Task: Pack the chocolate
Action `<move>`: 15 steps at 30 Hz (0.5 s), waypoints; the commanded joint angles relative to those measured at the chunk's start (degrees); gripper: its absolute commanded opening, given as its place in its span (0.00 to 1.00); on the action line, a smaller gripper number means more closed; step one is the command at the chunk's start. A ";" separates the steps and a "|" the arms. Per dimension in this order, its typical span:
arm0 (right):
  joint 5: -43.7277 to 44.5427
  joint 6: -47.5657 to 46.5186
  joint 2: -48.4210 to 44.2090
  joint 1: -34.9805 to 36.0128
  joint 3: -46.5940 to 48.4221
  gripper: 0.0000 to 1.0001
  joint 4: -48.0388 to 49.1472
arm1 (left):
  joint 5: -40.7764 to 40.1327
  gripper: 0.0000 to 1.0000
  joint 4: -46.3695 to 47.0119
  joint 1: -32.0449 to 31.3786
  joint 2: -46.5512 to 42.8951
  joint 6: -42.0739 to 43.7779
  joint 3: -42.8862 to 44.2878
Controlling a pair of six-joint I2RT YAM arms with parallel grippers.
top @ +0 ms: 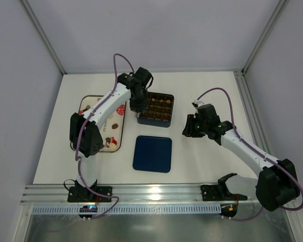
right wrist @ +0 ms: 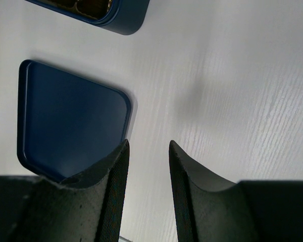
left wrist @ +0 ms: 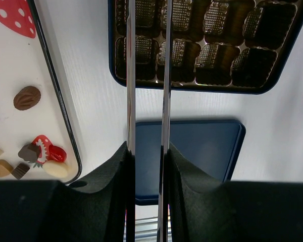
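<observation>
Several small chocolate pieces lie on the strawberry-print tray [left wrist: 65,126]: a dark oval chocolate [left wrist: 27,98] and a cluster of brown and pale ones [left wrist: 1,168] near its corner. My left gripper [left wrist: 148,146] is shut on a pair of thin metal tongs [left wrist: 131,75]. Their blades reach over the near left edge of the dark-blue box [left wrist: 192,86], and their tips are out of frame. In the top view the left gripper [top: 136,106] hangs over the box's [top: 170,108] left side. My right gripper [right wrist: 149,143] stands open over bare table, nothing in it.
The flat dark-blue lid [top: 152,154] lies in front of the box, between the arms. In the right wrist view the lid [right wrist: 65,126] is to the left of the fingers. The tray [top: 87,107] sits left of the box. The right gripper [top: 188,126] hovers right of the lid.
</observation>
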 commanded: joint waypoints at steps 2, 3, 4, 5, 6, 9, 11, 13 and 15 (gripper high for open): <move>1.01 -0.58 -0.88 0.20 2.03 0.40 0.54 | -0.39 0.28 1.50 0.05 -0.66 0.84 1.72; 1.00 -0.58 -0.97 0.29 1.94 0.40 0.54 | -0.39 0.29 1.59 0.05 -0.66 0.75 1.54; 0.92 -0.66 -0.97 0.20 1.76 0.40 0.63 | -0.39 0.33 1.59 0.05 -0.75 0.75 1.46; 0.83 -0.58 -0.88 0.29 1.76 0.40 0.80 | -0.48 0.35 1.68 0.05 -0.84 0.75 1.19; 0.83 -0.58 -0.88 0.20 1.68 0.40 0.81 | -0.74 0.36 1.77 0.05 -0.93 0.75 1.10; 0.74 -0.58 -0.79 0.20 1.76 0.40 0.80 | -1.18 0.42 1.77 0.05 -1.10 1.01 0.93; 0.74 -0.58 -0.97 0.20 1.85 0.40 0.63 | -1.35 0.42 1.68 0.05 -1.19 1.01 0.93; 0.74 -0.58 -0.88 0.20 2.03 0.40 0.54 | -1.36 0.42 1.59 0.05 -1.71 1.10 0.93; 0.65 -0.58 -0.88 0.20 2.11 0.40 0.63 | -1.53 0.42 1.42 0.05 -2.24 1.28 0.93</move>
